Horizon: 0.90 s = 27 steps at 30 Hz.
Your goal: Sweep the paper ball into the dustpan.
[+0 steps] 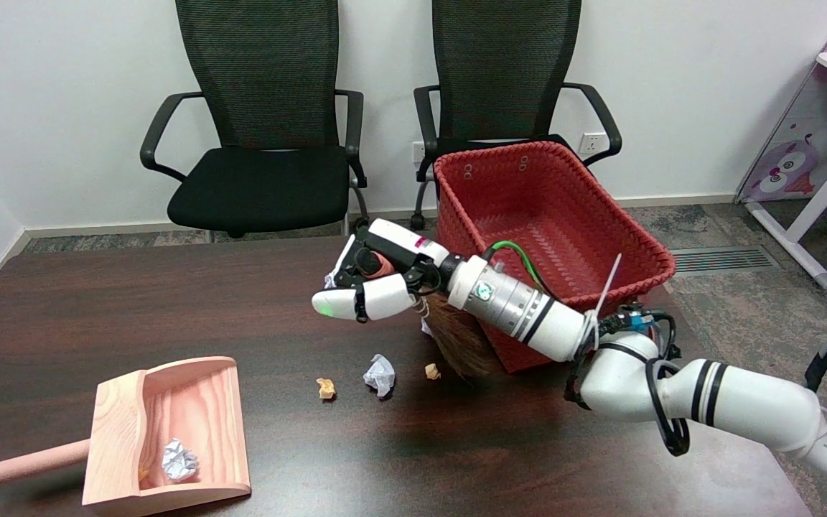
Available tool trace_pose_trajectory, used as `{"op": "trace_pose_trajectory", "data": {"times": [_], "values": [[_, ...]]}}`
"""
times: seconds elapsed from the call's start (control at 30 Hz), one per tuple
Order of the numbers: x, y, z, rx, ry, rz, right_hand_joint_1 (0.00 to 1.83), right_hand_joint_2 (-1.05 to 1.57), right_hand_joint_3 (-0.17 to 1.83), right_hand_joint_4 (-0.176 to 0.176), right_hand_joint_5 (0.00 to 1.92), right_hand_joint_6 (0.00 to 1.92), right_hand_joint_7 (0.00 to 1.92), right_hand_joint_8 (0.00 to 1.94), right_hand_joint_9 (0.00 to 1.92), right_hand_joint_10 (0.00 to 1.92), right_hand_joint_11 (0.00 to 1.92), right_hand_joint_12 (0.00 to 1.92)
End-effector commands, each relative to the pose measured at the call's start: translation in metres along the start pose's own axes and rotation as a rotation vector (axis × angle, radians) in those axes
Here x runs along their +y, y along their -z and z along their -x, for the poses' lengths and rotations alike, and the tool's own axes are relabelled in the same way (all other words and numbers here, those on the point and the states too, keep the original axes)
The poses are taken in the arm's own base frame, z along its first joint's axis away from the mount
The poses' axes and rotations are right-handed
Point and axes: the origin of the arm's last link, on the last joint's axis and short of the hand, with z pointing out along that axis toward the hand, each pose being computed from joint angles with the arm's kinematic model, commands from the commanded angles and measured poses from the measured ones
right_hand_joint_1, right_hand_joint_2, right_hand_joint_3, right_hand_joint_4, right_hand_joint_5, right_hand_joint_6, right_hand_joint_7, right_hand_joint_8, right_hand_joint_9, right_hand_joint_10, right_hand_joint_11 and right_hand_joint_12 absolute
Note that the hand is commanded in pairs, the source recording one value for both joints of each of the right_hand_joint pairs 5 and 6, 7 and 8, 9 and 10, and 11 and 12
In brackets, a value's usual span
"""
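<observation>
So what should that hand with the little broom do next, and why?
Probably drag the brush, gripped by the right hand, leftward across the table. A white paper ball and two orange scraps lie between its bristles and the wooden dustpan, which already holds one white paper ball.

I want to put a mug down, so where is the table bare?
Bare wood lies left of the right hand, above the dustpan, and along the near edge right of it. Crowded: the scraps around the white paper ball by the broom and red basket.
</observation>
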Motion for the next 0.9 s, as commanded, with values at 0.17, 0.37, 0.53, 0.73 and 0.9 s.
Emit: {"op": "trace_pose_trajectory", "data": {"times": [0.17, 0.37, 0.53, 0.73, 0.9], "values": [[0.009, -0.02, 0.017, 0.011, -0.204, -0.012, 1.0, 1.57, 0.37, 0.023, 1.92, 1.92, 1.92, 1.92, 1.92, 1.92, 1.92, 1.92], [-0.005, -0.028, 0.025, 0.058, -0.306, -0.159, 1.0, 1.57, 0.39, 0.018, 1.92, 1.92, 1.92, 1.92, 1.92, 1.92, 1.92, 1.92], [-0.01, -0.029, 0.031, 0.127, -0.446, -0.266, 0.99, 1.57, 0.41, 0.017, 1.92, 1.92, 1.92, 1.92, 1.92, 1.92, 1.92, 1.92], [-0.023, -0.031, 0.023, 0.174, -0.528, -0.349, 0.99, 1.57, 0.45, 0.014, 1.92, 1.92, 1.92, 1.92, 1.92, 1.92, 1.92, 1.92], [-0.029, -0.024, 0.015, 0.235, -0.678, -0.408, 0.99, 1.57, 0.5, 0.012, 1.92, 1.92, 1.92, 1.92, 1.92, 1.92, 1.92, 1.92]]}}
